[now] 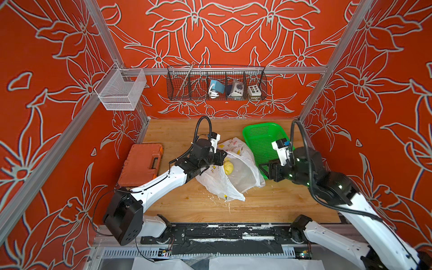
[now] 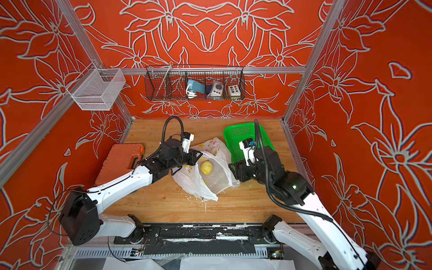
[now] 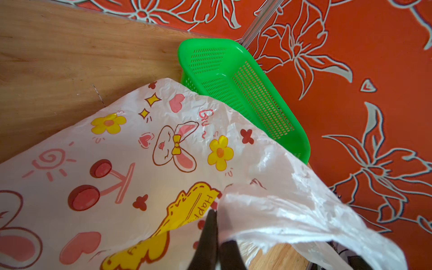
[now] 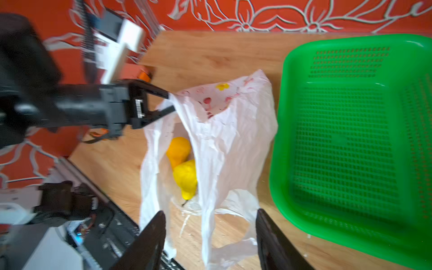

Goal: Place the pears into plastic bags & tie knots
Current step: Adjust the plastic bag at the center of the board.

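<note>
My left pincer (image 4: 171,102) is clamped on the rim of the one plastic bag (image 4: 233,131); my right pincer (image 4: 210,212) gapes empty. Two show inside: an orange-yellow pear (image 4: 178,149) and a bright yellow pear (image 4: 185,180).

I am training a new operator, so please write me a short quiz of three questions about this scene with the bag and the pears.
1. True or false: the left tool is shut on the rim of the plastic bag.
2. The right tool is: A) open; B) shut on a pear; C) shut on the bag.
3. In the right wrist view, how many pears show inside the bag?
Key: 1 true. 2 A. 3 two: the orange-yellow pear and the bright yellow pear.
</note>
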Motion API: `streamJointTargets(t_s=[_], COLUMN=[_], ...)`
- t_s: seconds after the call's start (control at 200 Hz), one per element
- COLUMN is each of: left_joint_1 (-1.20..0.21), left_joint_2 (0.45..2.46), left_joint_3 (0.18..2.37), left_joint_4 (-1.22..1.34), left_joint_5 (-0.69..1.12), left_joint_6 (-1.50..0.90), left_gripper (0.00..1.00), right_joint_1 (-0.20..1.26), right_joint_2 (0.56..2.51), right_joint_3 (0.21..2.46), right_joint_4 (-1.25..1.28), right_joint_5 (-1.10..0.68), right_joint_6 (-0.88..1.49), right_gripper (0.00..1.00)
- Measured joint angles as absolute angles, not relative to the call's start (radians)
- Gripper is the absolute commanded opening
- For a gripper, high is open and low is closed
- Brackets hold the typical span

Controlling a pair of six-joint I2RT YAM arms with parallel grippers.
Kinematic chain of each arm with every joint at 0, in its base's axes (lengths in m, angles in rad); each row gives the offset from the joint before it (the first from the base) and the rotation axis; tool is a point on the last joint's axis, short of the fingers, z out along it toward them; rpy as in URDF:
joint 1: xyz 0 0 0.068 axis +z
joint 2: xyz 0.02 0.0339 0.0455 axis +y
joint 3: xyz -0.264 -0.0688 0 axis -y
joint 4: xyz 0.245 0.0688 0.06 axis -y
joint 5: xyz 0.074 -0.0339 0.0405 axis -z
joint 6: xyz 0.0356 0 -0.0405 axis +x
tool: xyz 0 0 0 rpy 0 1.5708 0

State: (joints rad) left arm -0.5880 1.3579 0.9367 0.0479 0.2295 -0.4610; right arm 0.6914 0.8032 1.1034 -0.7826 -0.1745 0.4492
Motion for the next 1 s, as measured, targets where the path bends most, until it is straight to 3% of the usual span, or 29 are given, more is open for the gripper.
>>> streamJointTargets(t_s=[0.345, 0.651, 0.736, 0.836, 0.916, 0.976, 1.001], left_joint_1=[-0.588, -0.588, -0.588, -0.588, -0.588, -0.588, -0.588], left_joint_2=[1.363, 1.366, 1.367, 1.367, 1.366, 1.366, 1.366], left_joint_3=[0.937, 0.937, 0.939, 0.940, 0.940, 0.941, 0.942], left_joint_4=[0.047, 0.046, 0.047, 0.046, 0.046, 0.046, 0.043], left_joint_5=[0.231, 0.230, 0.230, 0.231, 0.230, 0.229, 0.228], left_joint_6=[-0.461, -0.461, -0.461, -0.461, -0.461, -0.459, -0.456], left_gripper=[0.00, 0.00, 0.00, 0.00, 0.00, 0.00, 0.10], right_joint_1=[0.880, 0.950, 0.950, 0.954, 0.954, 0.954, 0.954], right_joint_2=[0.904, 1.039, 1.058, 1.068, 1.067, 1.063, 1.060], right_joint_3=[0.936, 0.775, 0.743, 0.734, 0.738, 0.751, 0.764], right_joint_4=[-0.669, -0.538, -0.508, -0.484, -0.471, -0.481, -0.492], right_joint_5=[-0.308, -0.319, -0.323, -0.327, -0.334, -0.338, -0.339], right_joint_6=[0.509, 0.509, 0.517, 0.524, 0.520, 0.526, 0.529], right_gripper=[0.70, 0.68, 0.57, 0.21, 0.00, 0.00, 0.00])
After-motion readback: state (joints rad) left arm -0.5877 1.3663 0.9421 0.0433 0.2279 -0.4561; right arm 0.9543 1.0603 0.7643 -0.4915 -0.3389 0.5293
